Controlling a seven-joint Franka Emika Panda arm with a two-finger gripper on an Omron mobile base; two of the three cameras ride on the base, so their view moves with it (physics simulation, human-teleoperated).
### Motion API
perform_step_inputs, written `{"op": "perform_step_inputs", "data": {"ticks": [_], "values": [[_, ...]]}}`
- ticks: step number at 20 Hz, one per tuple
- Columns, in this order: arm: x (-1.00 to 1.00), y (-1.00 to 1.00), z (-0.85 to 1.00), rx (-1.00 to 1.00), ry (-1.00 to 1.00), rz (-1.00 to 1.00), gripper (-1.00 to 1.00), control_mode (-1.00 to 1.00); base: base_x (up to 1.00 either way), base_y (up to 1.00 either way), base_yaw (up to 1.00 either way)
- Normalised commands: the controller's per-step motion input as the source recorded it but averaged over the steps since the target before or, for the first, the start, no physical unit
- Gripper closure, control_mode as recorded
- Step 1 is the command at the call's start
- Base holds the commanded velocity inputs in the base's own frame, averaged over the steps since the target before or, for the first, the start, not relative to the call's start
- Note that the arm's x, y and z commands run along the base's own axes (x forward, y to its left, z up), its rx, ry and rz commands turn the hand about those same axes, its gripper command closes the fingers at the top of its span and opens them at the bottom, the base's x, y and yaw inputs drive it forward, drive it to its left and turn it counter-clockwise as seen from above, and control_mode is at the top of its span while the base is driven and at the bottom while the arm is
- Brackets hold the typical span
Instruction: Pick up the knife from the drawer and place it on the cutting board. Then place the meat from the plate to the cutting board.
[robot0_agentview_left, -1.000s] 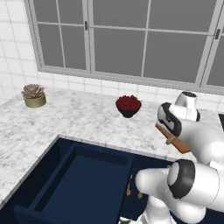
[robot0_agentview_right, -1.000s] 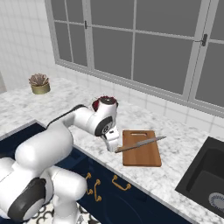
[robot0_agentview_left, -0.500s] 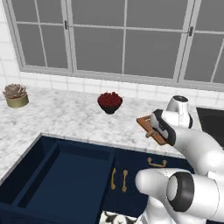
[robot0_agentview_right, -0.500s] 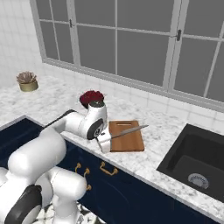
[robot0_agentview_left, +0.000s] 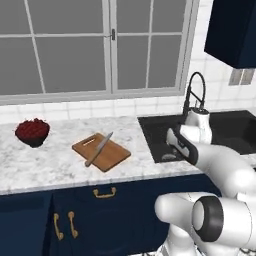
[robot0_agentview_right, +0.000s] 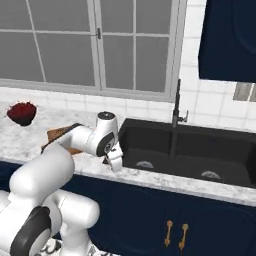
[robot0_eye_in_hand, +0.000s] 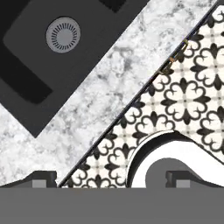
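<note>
A black sink (robot0_agentview_left: 235, 131) fills the right of the left base view, its drain (robot0_eye_in_hand: 63, 34) at the hand view's upper left. The brown cutting board (robot0_agentview_left: 101, 151) lies centre-left on the marble counter (robot0_agentview_left: 45, 170), the knife (robot0_agentview_left: 99, 149) resting diagonally across it. A dark bowl of red pieces (robot0_agentview_left: 32, 131) sits far left. The gripper (robot0_eye_in_hand: 112, 178), empty, stands wide open over the counter's front edge.
</note>
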Motion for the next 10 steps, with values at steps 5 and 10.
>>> {"op": "perform_step_inputs", "data": {"ticks": [5, 10], "values": [[0.0, 0.0, 0.0, 0.0, 0.0, 0.0, -1.0, 1.0, -0.07, -0.36, -0.79], [0.0, 0.0, 0.0, 0.0, 0.0, 0.0, -1.0, 1.0, -0.05, -0.24, -0.85]]}}
